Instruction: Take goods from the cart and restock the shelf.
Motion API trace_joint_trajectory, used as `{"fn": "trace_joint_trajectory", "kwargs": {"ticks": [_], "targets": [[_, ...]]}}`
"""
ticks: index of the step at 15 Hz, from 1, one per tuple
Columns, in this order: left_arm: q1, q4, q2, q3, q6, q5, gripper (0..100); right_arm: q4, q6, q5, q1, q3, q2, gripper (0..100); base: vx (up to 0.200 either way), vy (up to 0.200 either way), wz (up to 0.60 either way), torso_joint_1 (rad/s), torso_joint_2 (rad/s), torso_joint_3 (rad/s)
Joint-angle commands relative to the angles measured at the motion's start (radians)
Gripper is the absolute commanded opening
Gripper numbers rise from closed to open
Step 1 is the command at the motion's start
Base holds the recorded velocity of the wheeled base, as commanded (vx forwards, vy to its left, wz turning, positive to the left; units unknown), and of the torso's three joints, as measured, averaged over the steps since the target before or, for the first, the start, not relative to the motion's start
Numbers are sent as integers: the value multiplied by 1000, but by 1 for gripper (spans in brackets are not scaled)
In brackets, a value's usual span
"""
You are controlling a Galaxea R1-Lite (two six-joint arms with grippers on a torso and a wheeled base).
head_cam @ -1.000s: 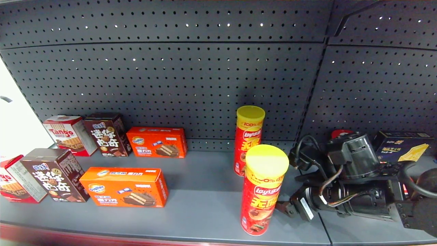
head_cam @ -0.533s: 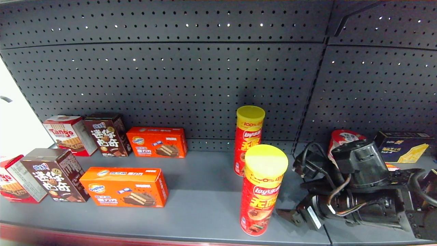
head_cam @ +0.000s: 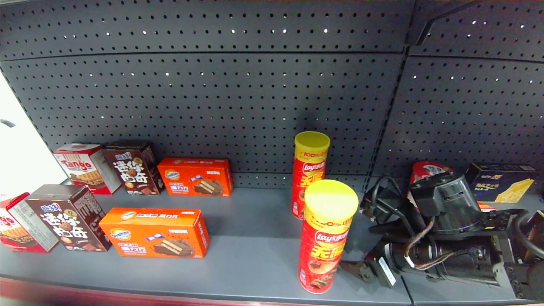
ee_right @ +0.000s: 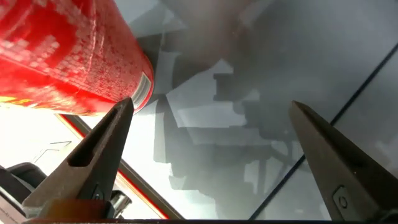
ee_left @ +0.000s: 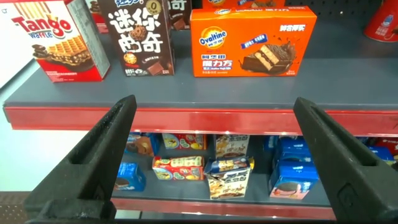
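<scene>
Dark pegboard shelf (head_cam: 255,250), near front edge: chip can (head_cam: 327,236) is standing upright just ahead of second can (head_cam: 310,174), long axis running vertical, yellow lid pointing up; right claw (ee_right: 210,109) is gaping wide just beside its base, gripping nothing; left claw (ee_left: 214,102) is likewise gaping, empty; advised: moving level to the left, fingers apart, avoiding tipping the can.

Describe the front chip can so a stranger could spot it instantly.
Find the grey shelf and look right of the orange boxes. The front can is an upright red tube with a yellow lid near the shelf's edge; its identical twin stands behind, by the pegboard.
</scene>
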Motion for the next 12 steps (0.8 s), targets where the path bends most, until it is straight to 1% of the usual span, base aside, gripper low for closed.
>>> {"fn": "trace_joint_trajectory", "kwargs": {"ticks": [1,12], "targets": [[1,0,0,1,0,0,100,-1,0,1,7,-8,10,100,0,0,0,0,0,0],[-1,0,0,3,-2,-1,100,-1,0,-2,28,-20,30,100,0,0,0,0,0,0]]}}
